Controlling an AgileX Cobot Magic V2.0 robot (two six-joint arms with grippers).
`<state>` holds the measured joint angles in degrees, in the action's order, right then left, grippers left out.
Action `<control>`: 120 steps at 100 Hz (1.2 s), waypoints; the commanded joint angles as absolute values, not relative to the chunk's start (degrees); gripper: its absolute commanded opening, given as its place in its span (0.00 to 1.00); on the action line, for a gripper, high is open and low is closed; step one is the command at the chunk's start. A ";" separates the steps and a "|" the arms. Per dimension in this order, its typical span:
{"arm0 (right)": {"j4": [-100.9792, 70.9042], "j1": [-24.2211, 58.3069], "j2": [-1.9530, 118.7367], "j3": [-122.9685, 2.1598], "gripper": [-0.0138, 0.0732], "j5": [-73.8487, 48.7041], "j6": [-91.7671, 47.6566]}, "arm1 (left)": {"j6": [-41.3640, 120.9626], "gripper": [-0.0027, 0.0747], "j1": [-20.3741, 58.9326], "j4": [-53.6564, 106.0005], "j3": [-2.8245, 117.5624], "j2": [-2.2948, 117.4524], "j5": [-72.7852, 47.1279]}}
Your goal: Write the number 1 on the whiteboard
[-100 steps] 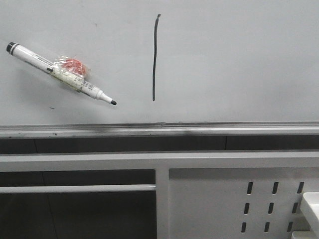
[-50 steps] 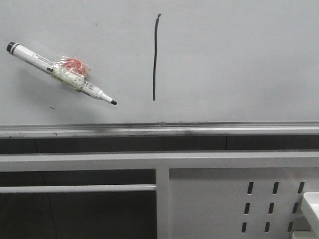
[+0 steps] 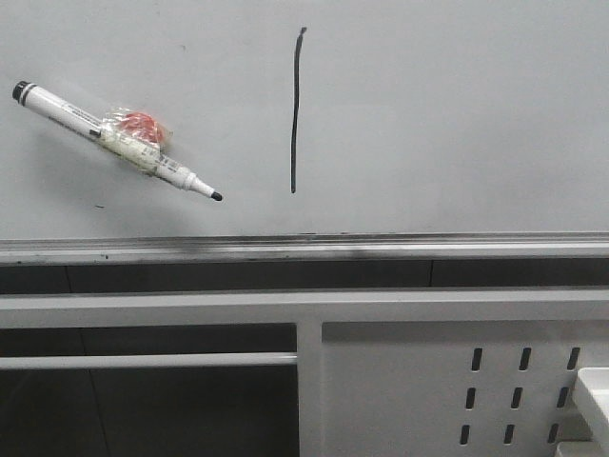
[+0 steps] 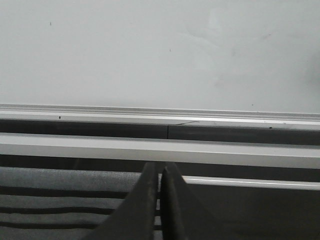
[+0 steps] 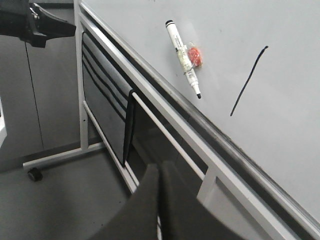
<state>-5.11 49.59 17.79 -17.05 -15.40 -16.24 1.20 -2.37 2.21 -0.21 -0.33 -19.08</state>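
The whiteboard [image 3: 447,114] fills the upper part of the front view, with its silver rail [image 3: 304,248] along the lower edge. The number 1 [image 3: 295,109] is a thin, near-vertical black stroke near the board's middle. It also shows in the right wrist view [image 5: 248,81]. A white marker pen [image 3: 114,141] with a black cap end and a red patch on its taped middle clings to the board left of the stroke, tip down-right. It shows in the right wrist view too [image 5: 183,57]. My left gripper [image 4: 160,167] and right gripper [image 5: 160,169] are shut and empty, below the rail, away from the board.
A white frame bar [image 3: 304,307] and a white perforated panel [image 3: 457,390] stand below the board. A white object [image 3: 595,390] juts in at the lower right. The left arm's dark end [image 5: 35,22] shows in the right wrist view. A stand foot with a castor [image 5: 35,174] rests on the floor.
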 commanded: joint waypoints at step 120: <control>-5.51 -6.98 -1.73 1.26 0.08 -17.37 -5.70 | 0.59 0.01 -2.54 2.15 -2.21 -1.61 -16.12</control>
<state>-5.08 -6.58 -0.60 0.41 -18.82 -5.76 1.20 -2.37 2.13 -0.21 -0.33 -19.22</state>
